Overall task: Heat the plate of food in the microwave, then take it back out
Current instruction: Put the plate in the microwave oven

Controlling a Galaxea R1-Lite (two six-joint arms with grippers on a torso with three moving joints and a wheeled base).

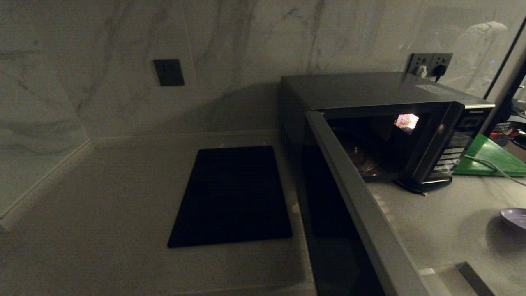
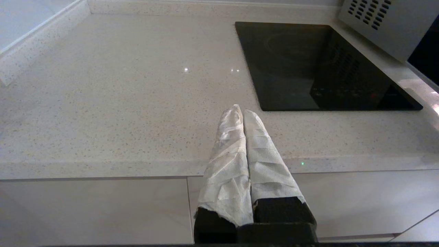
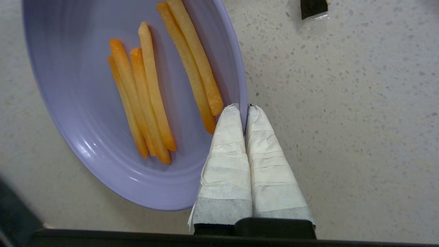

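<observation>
Head view: the microwave [image 1: 394, 123] stood at the far right of the pale speckled surface [image 1: 102, 197], its door [image 1: 349, 205] swung wide open toward the near side and the cavity lit from within. The plate of food [image 1: 514, 217] showed only as a lavender edge at the right border, near of the microwave and well apart from it. A flat black slab [image 1: 232, 197] lay in the surface to the left of the microwave, and a green board [image 1: 491, 158] lay to its right.

Right wrist view: the right tool [image 3: 242, 107] was clenched on the rim of the plate of food [image 3: 103, 144], one wrapped finger inside the rim and one outside; several fries [image 3: 151, 89] lay in the plate.

Left wrist view: the left tool [image 2: 241, 110], fingers pressed together and grasping nothing, hung by the near edge of the surface.
</observation>
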